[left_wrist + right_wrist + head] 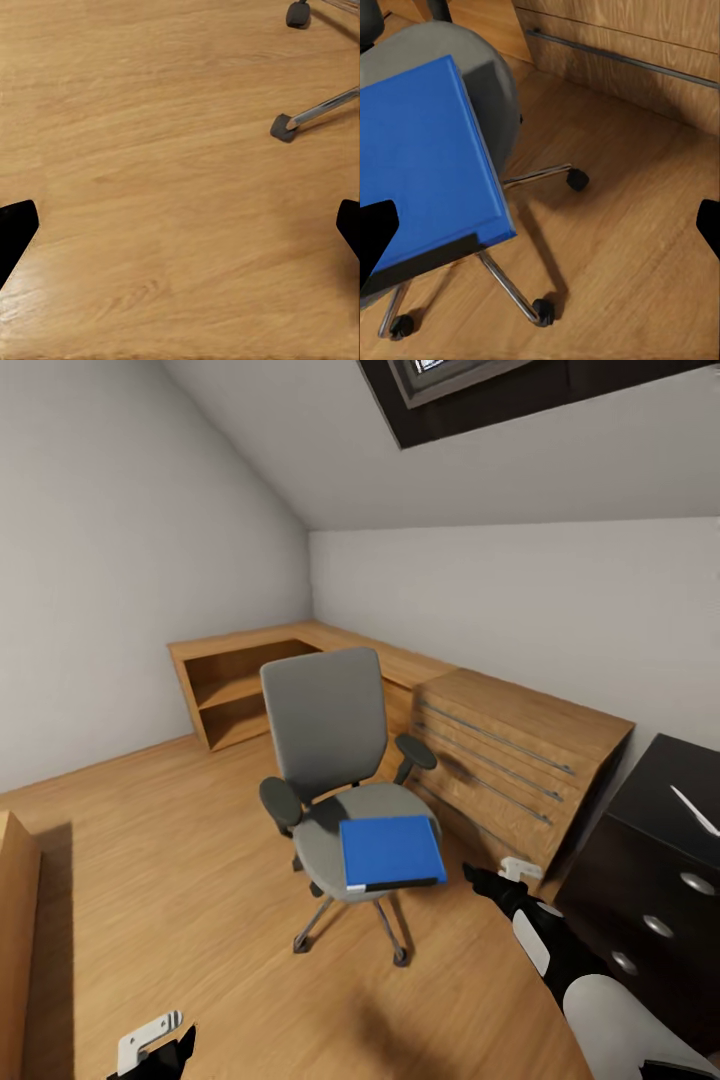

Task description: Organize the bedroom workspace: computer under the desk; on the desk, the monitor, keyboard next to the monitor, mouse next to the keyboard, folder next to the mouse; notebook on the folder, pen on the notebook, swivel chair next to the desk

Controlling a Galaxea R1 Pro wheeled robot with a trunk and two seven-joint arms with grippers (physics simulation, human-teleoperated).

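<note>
Lying flat on the swivel chair [335, 760] seat, the folder [390, 851] is sitting just beside the spread-open right gripper [490, 880], while the left gripper [180, 232] is hanging open over the wooden floor [180, 860]

A light wooden drawer unit [520, 765] is seen against the wall, beside an L-shaped wooden shelf [240, 690]. Wooden floor [180, 880] throughout.

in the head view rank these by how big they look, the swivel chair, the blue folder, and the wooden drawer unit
1. Swivel chair and wooden drawer unit: they look too alike in size to rank.
2. Folder, clearly smallest, lying on the chair's seat.
</note>
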